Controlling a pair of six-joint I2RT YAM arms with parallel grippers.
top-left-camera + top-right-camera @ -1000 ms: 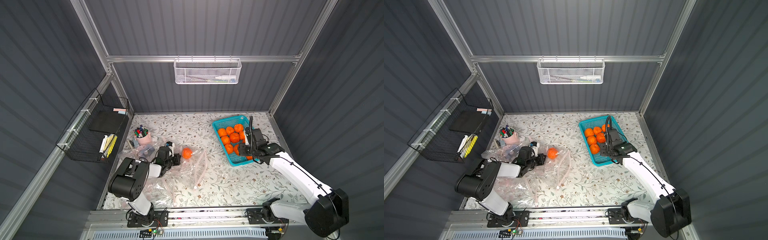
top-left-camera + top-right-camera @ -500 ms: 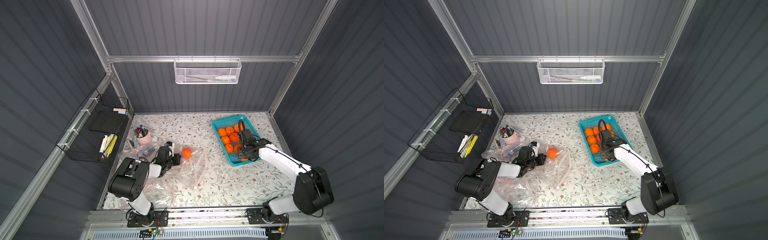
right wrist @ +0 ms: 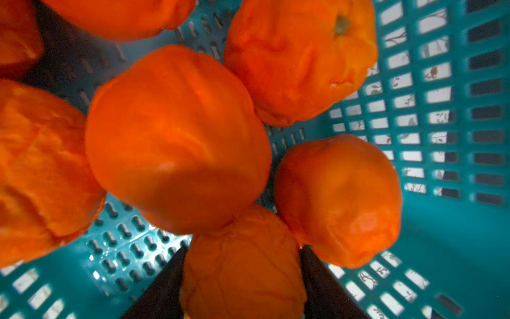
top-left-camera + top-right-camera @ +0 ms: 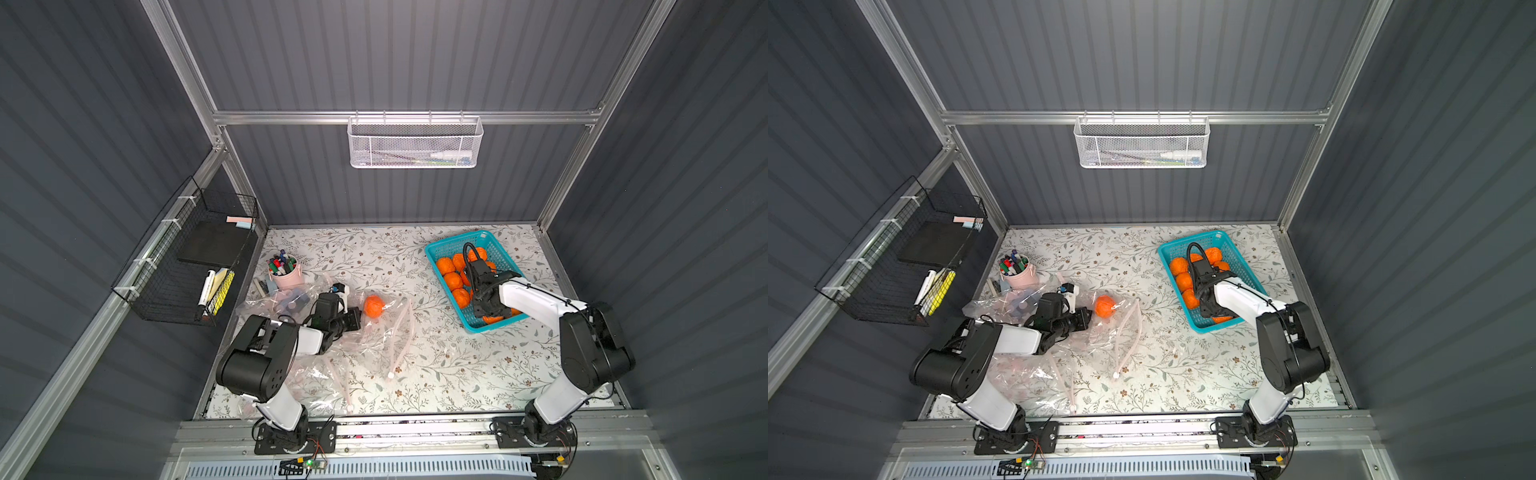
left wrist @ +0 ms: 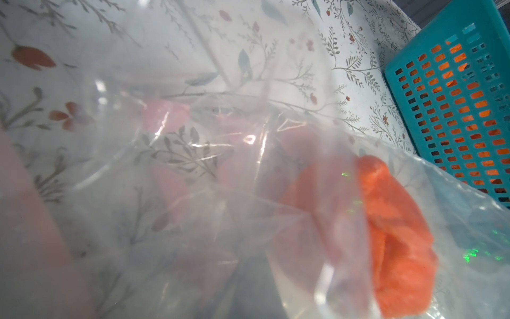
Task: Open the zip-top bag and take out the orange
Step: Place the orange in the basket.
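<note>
Enclosure: dark grey ribbed panels on the back wall [image 4: 395,62] and both side walls, held in an aluminium frame [image 4: 519,117]. White mesh basket [image 4: 415,145] hangs off the back crossbar. Black wire basket [image 4: 187,266] is strapped to the left-hand rail and holds pens and pads. Tabletop [image 4: 436,374] has a white floral covering. Slotted aluminium rail [image 4: 415,428] runs along the front edge. Lighting even, soft shadows.
</note>
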